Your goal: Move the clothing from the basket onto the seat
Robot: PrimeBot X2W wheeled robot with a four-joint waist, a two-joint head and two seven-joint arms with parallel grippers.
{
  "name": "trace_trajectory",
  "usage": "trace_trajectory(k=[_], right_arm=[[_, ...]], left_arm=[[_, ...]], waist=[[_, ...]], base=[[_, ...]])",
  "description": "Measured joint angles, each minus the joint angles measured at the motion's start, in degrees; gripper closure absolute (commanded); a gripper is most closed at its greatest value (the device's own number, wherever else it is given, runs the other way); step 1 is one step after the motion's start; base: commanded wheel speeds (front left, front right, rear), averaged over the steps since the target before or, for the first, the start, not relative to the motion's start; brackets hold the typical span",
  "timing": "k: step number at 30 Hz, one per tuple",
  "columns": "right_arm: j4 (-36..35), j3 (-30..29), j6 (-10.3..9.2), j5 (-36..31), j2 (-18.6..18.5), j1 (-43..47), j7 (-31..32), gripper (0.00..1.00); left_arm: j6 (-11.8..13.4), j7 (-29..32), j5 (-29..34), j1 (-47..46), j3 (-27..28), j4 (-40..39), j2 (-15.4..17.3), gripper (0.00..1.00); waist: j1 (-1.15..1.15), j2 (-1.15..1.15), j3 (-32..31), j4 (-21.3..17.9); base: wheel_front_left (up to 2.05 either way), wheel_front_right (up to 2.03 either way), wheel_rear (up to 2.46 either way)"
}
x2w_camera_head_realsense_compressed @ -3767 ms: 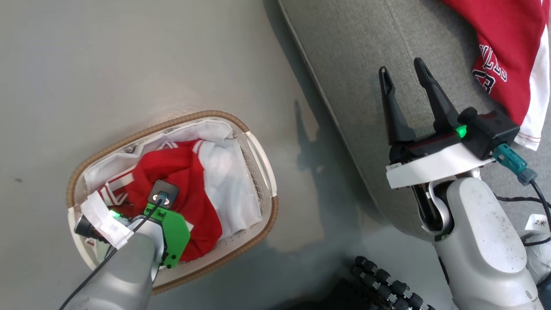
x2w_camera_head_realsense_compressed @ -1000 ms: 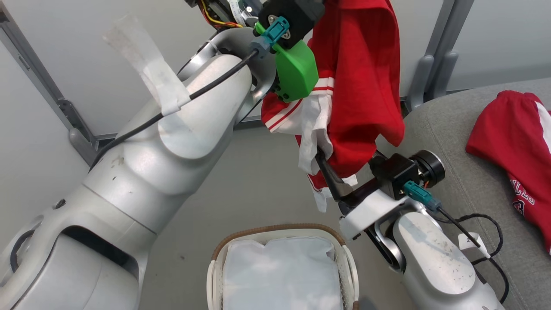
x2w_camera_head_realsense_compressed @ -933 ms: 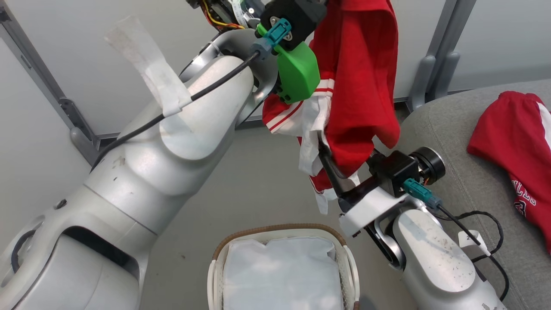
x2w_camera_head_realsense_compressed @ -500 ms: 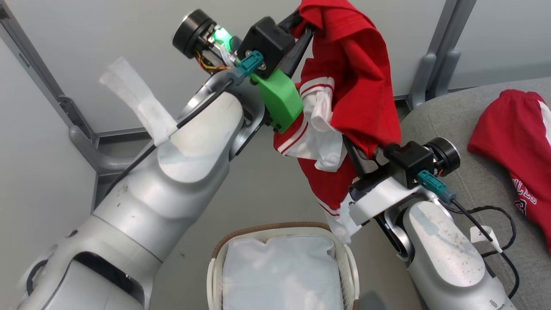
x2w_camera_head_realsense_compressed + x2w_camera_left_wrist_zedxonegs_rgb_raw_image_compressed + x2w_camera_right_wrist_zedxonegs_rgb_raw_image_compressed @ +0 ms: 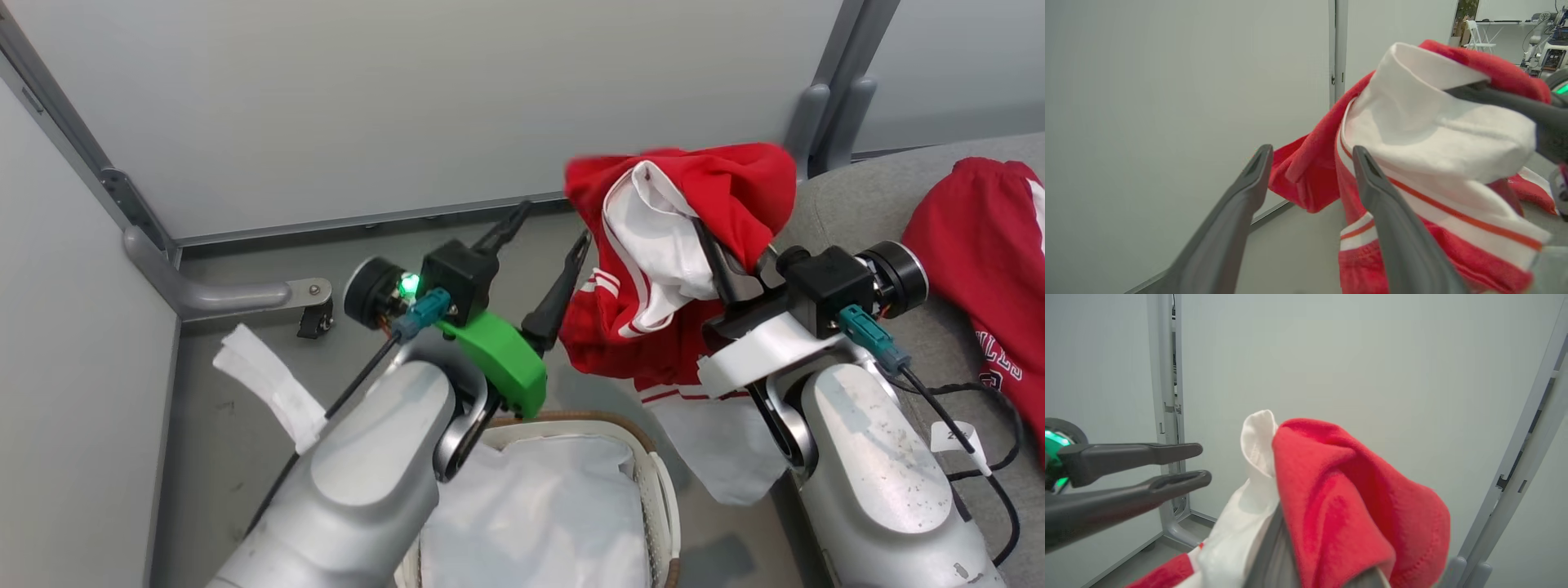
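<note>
A red garment with white panels and stripe trim (image 5: 694, 204) hangs in the air above the basket (image 5: 653, 457), draped over my right gripper (image 5: 722, 265), which is shut on it. Its white lower part (image 5: 718, 457) dangles beside the basket's rim. My left gripper (image 5: 553, 227) stands open just left of the cloth, nothing between its fingers (image 5: 1263, 155). In the left wrist view the garment (image 5: 1412, 134) sits right of the open fingers. In the right wrist view the cloth (image 5: 1339, 498) covers my own fingers and the left gripper (image 5: 1202, 463) shows at the left. Another red jersey (image 5: 980, 269) lies on the grey seat (image 5: 849, 204).
Inside the basket lies only the white liner (image 5: 531, 514). A pale partition wall (image 5: 408, 98) with grey metal posts (image 5: 824, 90) stands behind. A black cable (image 5: 971, 465) trails over the seat by my right forearm.
My left gripper has opened, let go of the garment and moved higher. My right gripper has shut on the garment and now carries it alone, higher than before.
</note>
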Motion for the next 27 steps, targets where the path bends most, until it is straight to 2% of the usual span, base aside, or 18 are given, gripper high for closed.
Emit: trace_trajectory(k=[9, 18, 27], right_arm=[[-0.1, -2.77, 0.0, -1.27, -0.01, 1.79, 0.0, 1.0], [-0.1, -5.01, 0.0, -1.82, -0.01, 3.55, 0.0, 1.0], [-0.02, -6.13, 0.0, -2.74, -0.49, 4.95, 0.0, 1.0]], left_arm=[[-0.32, -0.1, 2.38, 11.74, 1.77, -6.33, -0.09, 0.0], [-0.53, -0.09, 5.11, 16.55, 2.45, -8.21, -0.05, 0.0], [-0.53, -0.1, 6.86, 18.72, 3.86, -10.17, -0.07, 0.0]], waist=[[0.0, 0.0, 0.44, -0.65], [0.0, 0.0, 0.35, -2.18], [0.0, 0.0, 0.49, -7.55]], base=[[0.0, 0.0, 0.0], [0.0, 0.0, 0.0], [0.0, 0.0, 0.0]])
